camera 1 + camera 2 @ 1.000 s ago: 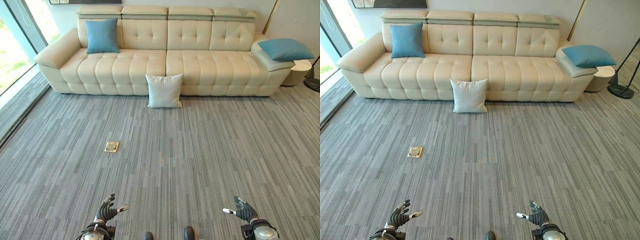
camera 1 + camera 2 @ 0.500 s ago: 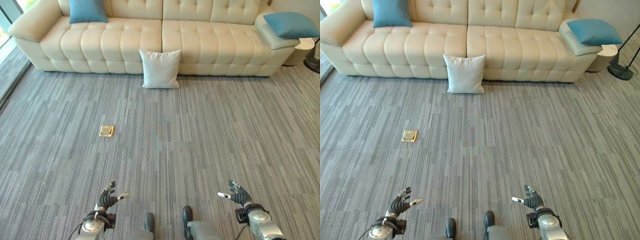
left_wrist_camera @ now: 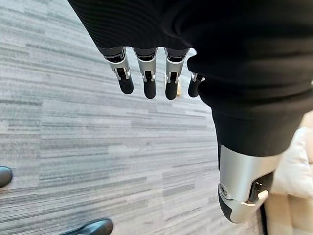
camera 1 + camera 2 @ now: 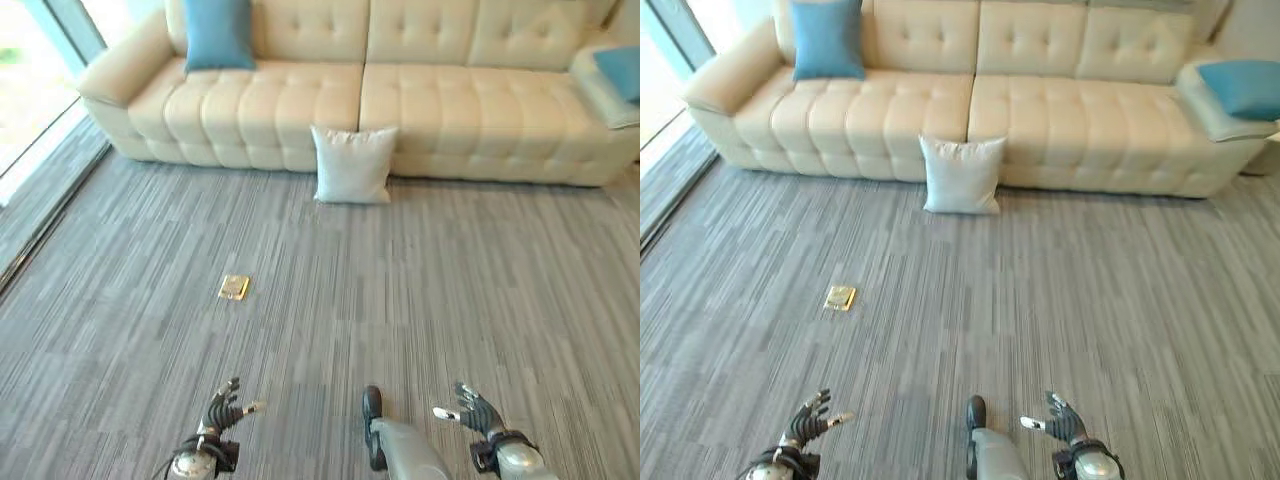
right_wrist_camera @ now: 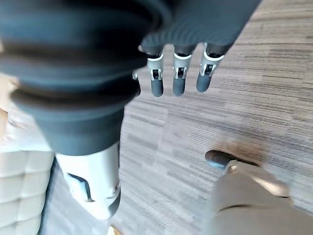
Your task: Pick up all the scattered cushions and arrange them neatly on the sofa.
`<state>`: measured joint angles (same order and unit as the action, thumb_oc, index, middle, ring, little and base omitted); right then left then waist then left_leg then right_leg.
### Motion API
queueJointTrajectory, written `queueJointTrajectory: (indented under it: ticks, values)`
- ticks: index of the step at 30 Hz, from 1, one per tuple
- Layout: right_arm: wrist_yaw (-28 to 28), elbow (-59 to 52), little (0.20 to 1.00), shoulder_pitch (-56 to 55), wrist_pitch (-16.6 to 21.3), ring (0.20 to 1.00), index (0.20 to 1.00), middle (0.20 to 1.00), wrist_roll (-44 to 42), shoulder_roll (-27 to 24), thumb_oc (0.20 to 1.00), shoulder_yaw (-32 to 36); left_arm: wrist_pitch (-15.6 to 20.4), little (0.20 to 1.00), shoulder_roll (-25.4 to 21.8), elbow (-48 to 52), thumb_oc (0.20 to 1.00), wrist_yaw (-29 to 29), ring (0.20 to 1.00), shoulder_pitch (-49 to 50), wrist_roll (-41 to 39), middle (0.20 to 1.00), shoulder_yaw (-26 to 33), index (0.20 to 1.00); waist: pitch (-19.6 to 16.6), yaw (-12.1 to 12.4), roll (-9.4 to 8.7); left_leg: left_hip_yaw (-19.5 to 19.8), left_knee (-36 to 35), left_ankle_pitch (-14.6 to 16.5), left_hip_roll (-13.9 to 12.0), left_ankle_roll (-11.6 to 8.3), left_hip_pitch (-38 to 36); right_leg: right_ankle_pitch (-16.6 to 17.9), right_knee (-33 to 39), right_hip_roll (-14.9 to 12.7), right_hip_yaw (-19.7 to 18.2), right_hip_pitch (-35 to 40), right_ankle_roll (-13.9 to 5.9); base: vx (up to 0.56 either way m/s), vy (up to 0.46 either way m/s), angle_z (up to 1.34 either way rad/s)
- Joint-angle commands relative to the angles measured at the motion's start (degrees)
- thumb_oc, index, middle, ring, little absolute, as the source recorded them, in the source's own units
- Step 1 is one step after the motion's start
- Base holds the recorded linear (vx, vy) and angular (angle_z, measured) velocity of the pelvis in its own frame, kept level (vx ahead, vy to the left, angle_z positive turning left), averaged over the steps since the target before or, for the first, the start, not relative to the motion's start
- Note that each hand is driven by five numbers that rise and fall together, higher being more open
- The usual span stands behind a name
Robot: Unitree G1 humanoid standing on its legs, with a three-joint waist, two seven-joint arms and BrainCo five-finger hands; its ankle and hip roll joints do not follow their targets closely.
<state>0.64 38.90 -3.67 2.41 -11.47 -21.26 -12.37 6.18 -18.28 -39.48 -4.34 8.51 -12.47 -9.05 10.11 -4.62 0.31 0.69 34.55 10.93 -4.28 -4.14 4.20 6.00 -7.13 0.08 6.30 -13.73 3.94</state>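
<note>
A long cream sofa (image 4: 970, 100) runs across the far side of the room, standing on grey striped carpet (image 4: 1110, 290). A pale grey-white cushion (image 4: 962, 175) sits on the carpet, upright and leaning against the sofa's front, near the middle of its length. A blue cushion (image 4: 827, 38) stands on the seat toward the left end, propped against the backrest. Another blue cushion (image 4: 1243, 88) lies on the right armrest, at the right edge of the right eye view. A small brass-coloured floor plate (image 4: 840, 297) is set in the carpet to the left, between the sofa and the robot, well apart from the pale cushion. Along the far left, beside the sofa's left arm, a window (image 4: 35, 60) reaches down to the floor.

The left hand (image 4: 222, 410) hangs low at the near left, over bare carpet, fingers spread and relaxed with the thumb standing out to the side; it has hold of nothing. Its wrist view shows the fingers (image 3: 149, 81) hanging straight in a row over the carpet. The right hand (image 4: 478, 410) hangs low at the near right, likewise loose and spread, thumb out, empty, with straight fingers (image 5: 179, 78) in its own wrist view. Both hands are well apart from every cushion
</note>
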Motion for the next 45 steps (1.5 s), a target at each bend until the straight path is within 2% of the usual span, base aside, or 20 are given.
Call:
queueJointTrajectory:
  ticks: [1,2,6,7,10,14,18,19,22,24,26,27,31,34,35,36,39,41,43,45]
  values:
    - [1.2,-3.6,1.0,3.1,2.3,1.0,1.0,1.0,-2.9,-1.8,1.0,1.1,1.7,1.0,-2.9,2.9,1.0,0.5,1.0,-3.0,-0.8,1.0,-0.5,1.0,3.4,-0.4,-2.06,-4.5,0.2,-14.2,-0.6,0.11,-4.1,-7.6,0.3,-0.7,-1.7,4.2,-4.94,0.4,-0.198,-0.5]
    - [1.4,-3.8,1.0,3.4,2.4,1.0,1.0,1.0,-3.2,-2.2,1.0,1.1,1.6,1.0,-2.9,2.3,1.0,0.6,1.0,-3.5,-0.4,1.0,-1.0,1.0,3.8,0.2,-2.62,-5.7,0.3,-11.3,-0.3,1.09,-0.7,-8.6,0.3,-1.0,-2.1,6.0,-5.03,0.29,-0.079,-0.24]
    - [1.2,-4.6,1.0,2.7,2.3,1.0,1.0,1.0,-2.8,-3.0,1.0,2.2,1.8,1.0,-3.2,3.8,1.0,1.2,1.0,-2.8,-0.2,1.0,-1.4,1.0,4.1,2.1,-4.1,-9.9,-7.3,-8.2,-0.2,2.28,8.1,-11.1,2.4,-1.9,-2.5,12.7,-5.6,0.42,-0.049,-0.14]
    - [1.3,-4.6,1.0,2.7,2.4,1.0,1.0,1.0,-2.7,-3.0,1.0,2.3,1.7,1.0,-3.4,4.4,1.0,1.3,1.0,-2.5,0.0,1.0,-1.4,1.0,4.1,2.5,-4.19,-10.1,-11.0,-8.5,0.0,2.17,9.5,-11.9,2.9,-1.8,-2.7,14.1,-5.81,0.55,0.021,-0.07]
    - [1.8,-4.0,1.0,3.0,2.6,1.0,1.0,1.0,-2.0,-2.8,1.0,2.2,1.5,1.0,-3.7,5.5,1.0,1.1,1.0,-1.6,0.9,1.0,-0.9,1.0,3.9,4.6,-3.14,-8.8,-29.1,-15.4,0.4,0.58,13.5,-15.0,4.5,0.9,-4.6,20.1,-6.05,0.52,0.054,-0.17]
    - [1.9,-3.8,1.0,3.2,2.5,1.0,1.0,1.0,-1.2,-2.4,1.0,2.0,1.4,1.0,-3.5,4.7,1.0,0.5,1.0,-1.8,1.2,1.0,-0.5,1.0,3.2,5.6,-3.54,-7.9,-35.8,-17.5,0.8,0.28,15.2,-16.9,4.8,1.2,-7.2,24.2,-6.47,0.43,0.108,-0.15]
    - [0.8,-4.0,1.0,2.5,2.1,1.0,1.0,1.0,0.1,-1.2,1.0,1.7,1.2,1.0,-3.8,4.2,1.0,0.9,1.0,-1.5,1.5,1.0,0.0,1.0,0.7,6.3,-4.47,-9.0,-31.7,-20.3,0.5,1.21,15.6,-18.0,2.3,0.1,-9.5,27.3,-7.58,0.57,0.23,-0.43]
    - [0.8,-4.1,1.0,2.4,2.1,1.0,1.0,1.0,0.1,-0.8,1.0,1.6,1.1,1.0,-4.1,3.9,1.0,0.7,1.0,-1.8,1.7,1.0,0.0,1.0,0.5,6.2,-5.45,-9.5,-29.5,-19.7,1.0,1.58,15.9,-16.0,-0.1,-1.1,-9.3,27.0,-8.66,0.52,0.241,-0.48]
    - [0.3,-5.0,1.0,2.9,2.1,1.0,1.0,1.0,0.5,0.7,1.0,0.5,0.8,1.0,-5.1,4.6,1.0,0.5,1.0,-3.0,1.5,1.0,-0.5,1.0,0.7,6.4,-7.5,-11.9,-26.3,-15.2,1.4,3.81,13.0,-2.3,-15.0,-5.3,-8.0,21.2,-13.92,0.41,0.207,-0.2]
    - [0.2,-6.4,1.0,3.5,2.3,1.0,1.0,1.0,0.3,1.5,1.0,0.0,0.7,1.0,-5.9,4.5,1.0,0.3,1.0,-4.0,2.0,1.0,-1.2,1.0,1.4,6.0,-6.93,-13.0,-26.1,-12.1,1.2,5.36,8.8,3.6,-23.4,-7.8,-5.4,16.7,-13.85,0.43,0.254,-0.33]
    - [-0.1,-7.1,1.0,3.7,2.4,1.0,1.0,1.0,0.4,1.8,1.0,-0.5,0.7,1.0,-6.0,4.4,1.0,0.5,1.0,-4.3,2.1,1.0,-1.5,1.0,2.2,5.1,-5.83,-12.5,-28.2,-10.4,1.4,6.16,3.3,1.8,-26.4,-7.9,-3.4,11.4,-12.24,0.54,0.226,-0.45]
    - [-0.4,-7.8,1.0,3.4,2.4,1.0,1.0,1.0,0.2,1.4,1.0,-0.6,0.9,1.0,-5.8,4.2,1.0,0.8,1.0,-3.7,2.0,1.0,-1.3,1.0,2.5,3.8,-5.11,-11.1,-30.1,-8.8,2.3,6.23,-1.0,-2.5,-22.9,-7.4,-1.1,7.6,-11.5,0.51,0.135,-0.19]
    - [-0.6,-8.1,1.0,3.3,2.2,1.0,1.0,1.0,0.0,0.7,1.0,-0.6,0.8,1.0,-5.3,4.5,1.0,1.1,1.0,-2.7,1.8,1.0,-1.5,1.0,3.2,2.3,-4.74,-8.9,-31.7,-6.5,3.5,5.97,-5.7,-6.1,-11.4,-5.9,0.6,4.0,-11.02,0.45,0.024,0.32]
    - [-0.4,-7.6,1.0,3.4,2.1,1.0,1.0,1.0,0.1,0.3,1.0,-0.7,0.9,1.0,-4.2,3.7,1.0,1.0,1.0,-2.8,2.3,1.0,-0.9,1.0,3.6,0.6,-4.82,-6.4,-33.6,-3.8,5.1,5.36,-10.7,-3.7,2.1,-3.3,-2.2,0.5,-12.37,0.51,-0.03,0.32]
    - [-0.4,-7.6,1.0,3.4,2.0,1.0,1.0,1.0,0.3,0.3,1.0,-0.7,0.8,1.0,-4.0,3.8,1.0,0.8,1.0,-2.7,2.5,1.0,-0.5,1.0,3.6,0.4,-4.66,-5.7,-34.0,-2.9,5.0,5.1,-12.1,-2.7,4.8,-3.6,-0.6,-0.7,-12.87,0.55,-0.069,0.33]
    - [-0.3,-7.3,1.0,3.7,1.9,1.0,1.0,1.0,0.6,0.4,1.0,-0.9,0.8,1.0,-3.6,3.4,1.0,0.8,1.0,-2.7,2.8,1.0,-0.4,1.0,3.4,0.3,-4.68,-5.3,-34.4,-2.0,5.2,4.82,-13.6,-2.3,6.3,-4.0,1.3,-2.1,-13.14,0.73,-0.131,0.54]
    - [-0.7,-6.7,1.0,2.4,1.9,1.0,1.0,1.0,0.6,0.2,1.0,-0.8,1.0,1.0,-2.9,3.0,1.0,1.3,1.0,-2.6,2.9,1.0,-1.1,1.0,2.1,-1.1,-4.15,-2.7,-34.1,-0.2,5.1,3.93,-17.7,-1.2,6.1,-3.6,-0.8,-1.0,-12.39,0.5,-0.111,0.3]
    - [-0.6,-6.5,1.0,1.9,1.9,1.0,1.0,1.0,0.1,-0.3,1.0,0.2,1.1,1.0,-2.4,1.8,1.0,1.4,1.0,-3.3,3.2,1.0,-2.2,1.0,1.2,-2.1,-3.06,-2.4,-29.0,-1.7,3.6,1.6,-17.9,-0.7,3.6,-3.3,-1.3,0.5,-10.96,0.54,-0.207,0.65]
    - [-0.1,-6.6,1.0,2.2,2.2,1.0,1.0,1.0,-0.4,-0.9,1.0,0.6,1.0,1.0,-2.1,1.8,1.0,1.4,1.0,-4.1,2.4,1.0,-3.0,1.0,1.9,-2.3,-2.18,-3.7,-16.0,-8.1,1.3,-1.24,-13.8,-2.4,2.1,-3.3,-0.2,2.6,-9.04,0.4,-0.228,0.83]
    - [0.7,-7.3,1.0,2.7,2.6,1.0,1.0,1.0,-1.7,-1.7,1.0,0.4,1.1,1.0,-2.2,2.6,1.0,1.4,1.0,-5.0,1.7,1.0,-3.8,1.0,3.0,-2.0,-3.13,-4.8,-2.5,-13.9,0.1,-1.37,-5.9,-4.8,2.4,-3.2,-0.5,5.8,-6.27,0.39,-0.271,0.44]
